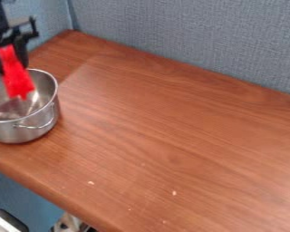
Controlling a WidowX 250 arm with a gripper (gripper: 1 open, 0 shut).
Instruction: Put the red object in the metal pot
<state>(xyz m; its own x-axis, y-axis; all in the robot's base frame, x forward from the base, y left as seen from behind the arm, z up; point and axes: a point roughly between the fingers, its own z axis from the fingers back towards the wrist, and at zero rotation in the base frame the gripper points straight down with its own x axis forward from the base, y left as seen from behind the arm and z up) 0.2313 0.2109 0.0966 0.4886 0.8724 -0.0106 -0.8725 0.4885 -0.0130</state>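
The red object is a long red bar hanging at a slant, its lower end over the open mouth of the metal pot. My black gripper at the far left edge is shut on the bar's upper end, fingers pointing down. The pot is a round shiny steel one standing on the wooden table at the left. Whether the bar's tip touches the pot's inside I cannot tell.
The brown wooden table stretches right of the pot. A grey-blue textured wall runs behind it. The table's front edge falls away at the lower left.
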